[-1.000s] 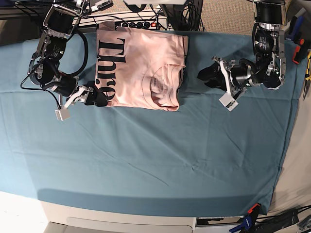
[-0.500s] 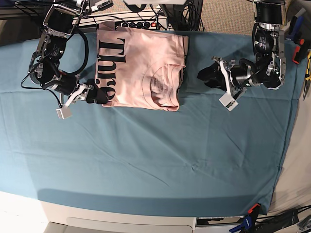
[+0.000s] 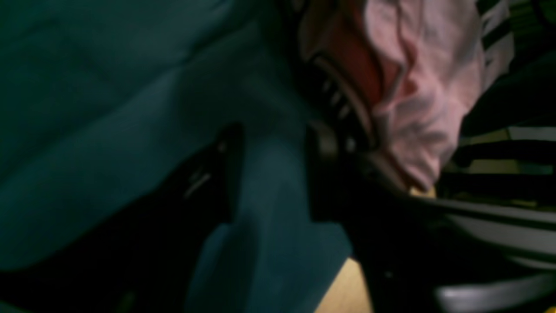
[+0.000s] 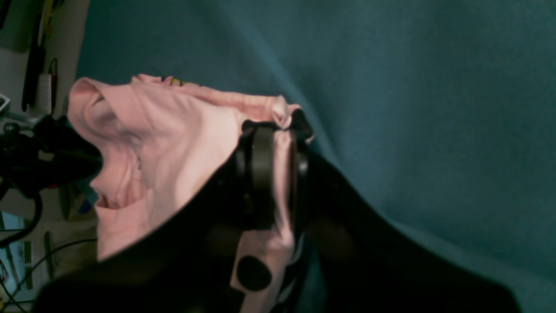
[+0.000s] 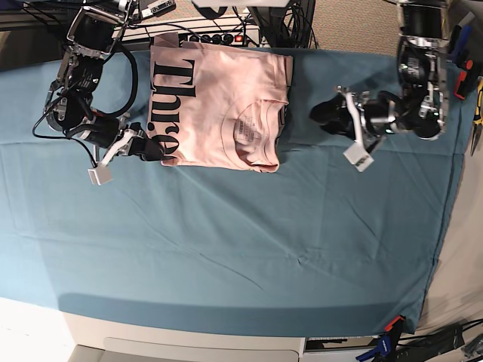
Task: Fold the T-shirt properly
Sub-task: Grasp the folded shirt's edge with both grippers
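The pale pink T-shirt [image 5: 219,105] lies folded at the back of the table, black lettering up along its left side. My right gripper [image 5: 156,148] is at the shirt's near left corner. In the right wrist view that gripper [image 4: 280,126] is shut on a pinch of pink fabric [image 4: 173,130]. My left gripper [image 5: 323,115] hovers over the cloth to the right of the shirt, apart from it. The blurred left wrist view shows the left gripper [image 3: 269,174] open, with only teal cloth between its dark fingers and the shirt [image 3: 421,87] beyond.
A teal table cloth [image 5: 226,241] covers the table. A power strip and cables [image 5: 219,36] lie just behind the shirt at the back edge. Hand tools [image 5: 477,105] sit off the right edge, and clamps [image 5: 389,328] grip the front right corner.
My right gripper has closed on the shirt's near left corner. The left gripper has drifted a little to the right, away from the shirt.
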Action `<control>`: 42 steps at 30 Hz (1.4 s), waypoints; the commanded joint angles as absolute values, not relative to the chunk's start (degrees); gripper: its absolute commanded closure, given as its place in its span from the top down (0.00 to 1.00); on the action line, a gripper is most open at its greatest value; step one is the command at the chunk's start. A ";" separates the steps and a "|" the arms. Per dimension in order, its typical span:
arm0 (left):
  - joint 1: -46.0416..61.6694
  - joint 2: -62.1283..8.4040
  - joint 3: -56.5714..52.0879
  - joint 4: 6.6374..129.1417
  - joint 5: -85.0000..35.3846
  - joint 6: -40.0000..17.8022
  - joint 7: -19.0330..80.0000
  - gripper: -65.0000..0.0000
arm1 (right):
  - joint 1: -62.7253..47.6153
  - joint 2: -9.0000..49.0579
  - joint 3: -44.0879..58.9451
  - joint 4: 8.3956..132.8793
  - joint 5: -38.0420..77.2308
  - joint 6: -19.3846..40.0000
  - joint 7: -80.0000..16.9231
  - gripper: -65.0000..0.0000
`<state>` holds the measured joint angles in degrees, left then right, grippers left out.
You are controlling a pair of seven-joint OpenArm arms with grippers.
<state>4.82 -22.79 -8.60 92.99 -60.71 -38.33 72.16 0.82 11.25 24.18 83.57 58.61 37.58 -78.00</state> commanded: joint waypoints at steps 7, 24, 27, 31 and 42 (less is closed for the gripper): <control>9.21 -28.67 -8.84 93.76 -66.65 -35.38 71.59 0.57 | 1.72 11.88 24.32 84.34 60.38 38.15 -77.14 0.00; 17.45 -21.37 -8.67 94.00 -70.78 -35.35 72.77 0.60 | 1.72 11.90 24.32 84.34 58.59 38.17 -77.06 0.00; 18.31 -21.10 -6.63 95.90 -70.76 -35.38 73.10 0.60 | 1.72 11.90 24.32 84.34 58.39 38.17 -76.97 0.00; 20.34 -21.10 -2.02 101.06 -68.69 -35.79 72.75 0.60 | 1.72 11.90 24.32 84.34 58.41 38.17 -76.93 0.00; 17.47 -20.95 3.46 103.77 -56.07 -32.32 67.40 0.60 | 1.58 11.90 24.32 84.34 58.43 38.17 -76.93 0.00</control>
<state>17.37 -20.47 3.73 103.18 -57.01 -32.80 67.20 0.80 11.25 24.18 83.55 57.08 37.60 -77.78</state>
